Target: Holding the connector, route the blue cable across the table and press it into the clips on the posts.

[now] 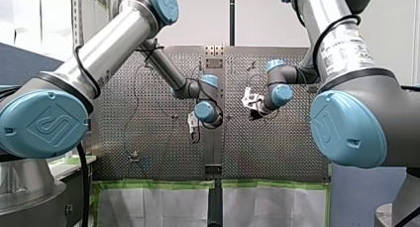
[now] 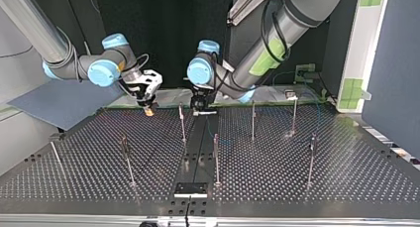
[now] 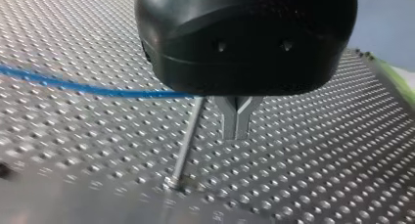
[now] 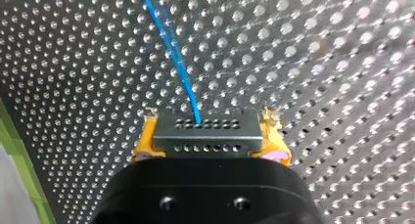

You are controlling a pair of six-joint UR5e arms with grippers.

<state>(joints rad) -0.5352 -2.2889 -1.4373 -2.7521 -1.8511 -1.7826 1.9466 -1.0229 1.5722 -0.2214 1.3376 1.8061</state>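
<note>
My right end effector is clamping the connector, with the blue cable trailing ahead over the counter. My left end effector is hanging closed and empty beside a post. A hard pull risks the connector slipping, or the cable snagging the post.

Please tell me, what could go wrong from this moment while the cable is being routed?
1. My right gripper holds the connector only between its yellow pads. A hard pull on the blue cable might twist it or slip it out.
2. My left gripper, fingers shut, appears close beside a thin post. A sideways move could knock it.
</note>
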